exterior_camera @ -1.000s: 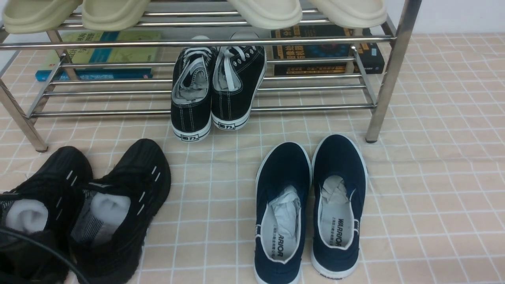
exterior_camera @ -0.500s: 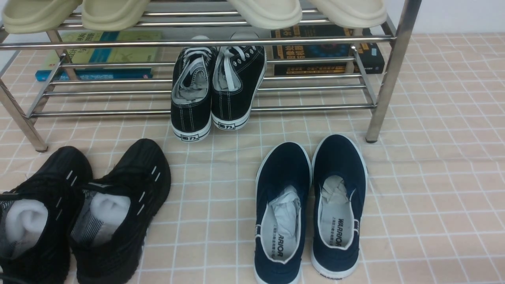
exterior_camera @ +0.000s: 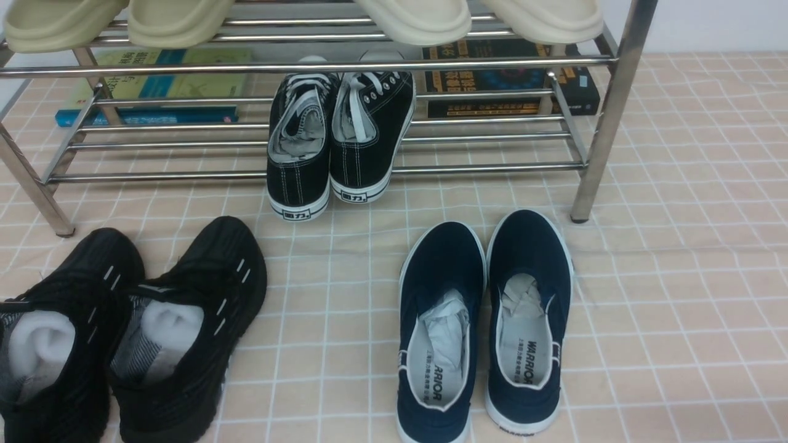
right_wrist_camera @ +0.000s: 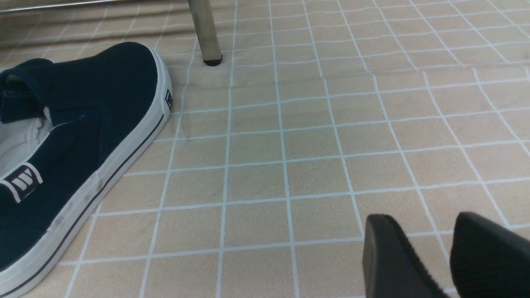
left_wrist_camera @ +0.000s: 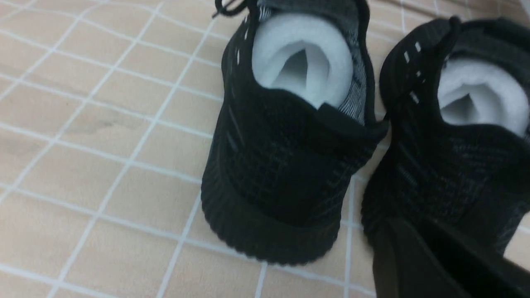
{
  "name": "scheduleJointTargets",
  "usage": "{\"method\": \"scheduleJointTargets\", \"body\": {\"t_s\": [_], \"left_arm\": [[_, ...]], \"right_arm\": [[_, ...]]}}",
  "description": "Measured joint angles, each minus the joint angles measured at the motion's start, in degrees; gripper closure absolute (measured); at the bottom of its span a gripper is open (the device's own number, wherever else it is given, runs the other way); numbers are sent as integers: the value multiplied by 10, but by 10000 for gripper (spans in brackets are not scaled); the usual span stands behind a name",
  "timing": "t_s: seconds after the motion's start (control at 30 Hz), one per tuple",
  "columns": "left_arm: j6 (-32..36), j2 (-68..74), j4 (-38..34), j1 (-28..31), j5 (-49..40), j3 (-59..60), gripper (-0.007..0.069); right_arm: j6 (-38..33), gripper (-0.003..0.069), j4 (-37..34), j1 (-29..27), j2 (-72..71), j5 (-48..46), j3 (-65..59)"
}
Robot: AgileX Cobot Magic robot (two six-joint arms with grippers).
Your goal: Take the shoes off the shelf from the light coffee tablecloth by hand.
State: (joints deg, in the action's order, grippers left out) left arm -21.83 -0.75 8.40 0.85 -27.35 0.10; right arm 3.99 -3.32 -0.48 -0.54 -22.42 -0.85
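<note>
The shoes, two all-black knit sneakers with white stuffing [exterior_camera: 61,332] [exterior_camera: 191,326], stand side by side on the tablecloth [exterior_camera: 677,277] at the front left, in front of the steel shelf [exterior_camera: 308,64]. The left wrist view shows their heels [left_wrist_camera: 285,165] [left_wrist_camera: 447,165] from close behind. My left gripper [left_wrist_camera: 418,231] is a dark shape just behind one heel; its jaws blend into the black shoe. My right gripper [right_wrist_camera: 422,223] hangs over bare cloth with its fingers apart and nothing between them. Neither gripper shows in the front view.
Black canvas lace-ups [exterior_camera: 335,141] rest on the shelf's lower bars, heels hanging over the front. Navy slip-ons [exterior_camera: 486,320] stand at the front middle, near the shelf's right leg [exterior_camera: 606,123]. Cream slippers [exterior_camera: 418,18] sit on top; books [exterior_camera: 154,86] [exterior_camera: 511,80] lie behind.
The dark arm and cable that covered the left sneaker's heel at the front view's lower left corner have drawn back out of view. The shoes have stayed where they were.
</note>
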Motion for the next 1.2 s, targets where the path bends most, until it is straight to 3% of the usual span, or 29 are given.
{"method": "scheduleJointTargets", "body": {"t_s": [1.2], "left_arm": [[0,0,0,0,11,3,506]], "right_arm": [[0,419,0,0,0,0,0]]}}
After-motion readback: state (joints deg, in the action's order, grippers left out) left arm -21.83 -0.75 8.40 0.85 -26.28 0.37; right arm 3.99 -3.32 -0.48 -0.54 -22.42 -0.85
